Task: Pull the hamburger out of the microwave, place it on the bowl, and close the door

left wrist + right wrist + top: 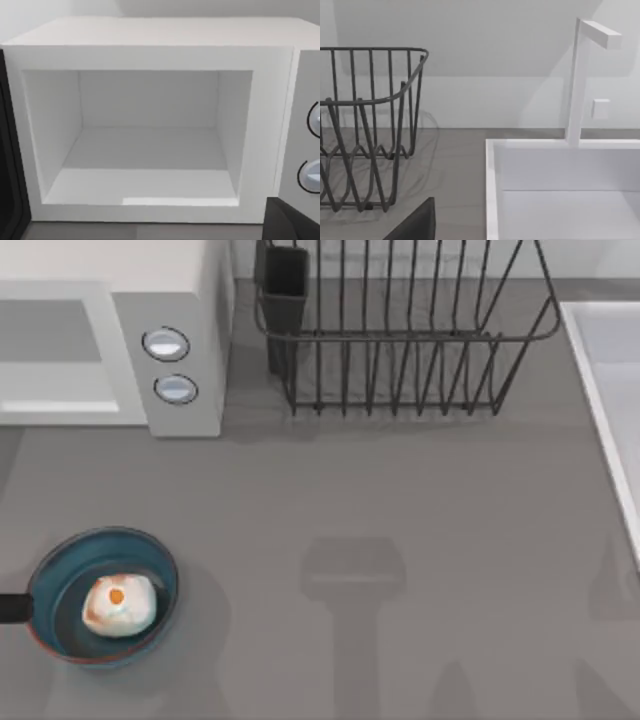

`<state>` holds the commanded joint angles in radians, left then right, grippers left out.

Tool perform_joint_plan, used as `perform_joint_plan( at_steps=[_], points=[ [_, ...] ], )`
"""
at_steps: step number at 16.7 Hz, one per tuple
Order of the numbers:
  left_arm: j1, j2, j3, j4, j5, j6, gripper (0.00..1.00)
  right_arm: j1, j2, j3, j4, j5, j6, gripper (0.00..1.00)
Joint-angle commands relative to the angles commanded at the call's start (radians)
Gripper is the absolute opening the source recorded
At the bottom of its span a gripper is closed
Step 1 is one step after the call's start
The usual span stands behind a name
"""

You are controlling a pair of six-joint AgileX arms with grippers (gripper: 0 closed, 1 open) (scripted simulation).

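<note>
Left wrist view faces straight into the microwave [150, 135], whose cavity stands bare and open. A dark shape at the frame's corner may be part of the left gripper, but how far its fingers are spread, or whether they hold anything, cannot be told. Along the opposite edge of that view runs a dark strip, which looks like the edge of the door [9, 150] swung wide; that is a judgement, since little of it shows.

Top view places the hamburger [120, 605] inside the bowl [102, 595], near the table's front left corner and well apart from the microwave at the back left. A short dark stub touches the bowl's left rim; what it belongs to is unclear. The 2 knobs [166, 344] sit on the grey panel.

Right wrist view looks past the dish rack [365, 125] toward the white sink [560, 170] and its tap [580, 80]; the right arm seems idle on that side, and its fingers cannot be judged either.

By this reading, 2 steps are done: burger out, burger in bowl. Closing the door remains.
</note>
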<state>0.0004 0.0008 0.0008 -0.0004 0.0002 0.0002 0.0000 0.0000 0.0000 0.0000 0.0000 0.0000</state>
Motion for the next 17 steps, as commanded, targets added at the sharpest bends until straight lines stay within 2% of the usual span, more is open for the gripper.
perform_joint_plan(
  at_steps=[3,7,17],
  points=[
    [0.051,0.064,0.061,-0.037,0.032,0.045,0.0,0.0,0.0,0.0,0.0,0.0,0.0,1.0],
    [0.207,0.298,0.268,-0.151,0.133,0.183,0.0,0.0,0.0,0.0,0.0,0.0,0.0,1.0],
    [0.766,1.268,1.016,-0.558,0.49,0.675,0.0,0.0,0.0,0.0,0.0,0.0,0.0,1.0]
  ],
)
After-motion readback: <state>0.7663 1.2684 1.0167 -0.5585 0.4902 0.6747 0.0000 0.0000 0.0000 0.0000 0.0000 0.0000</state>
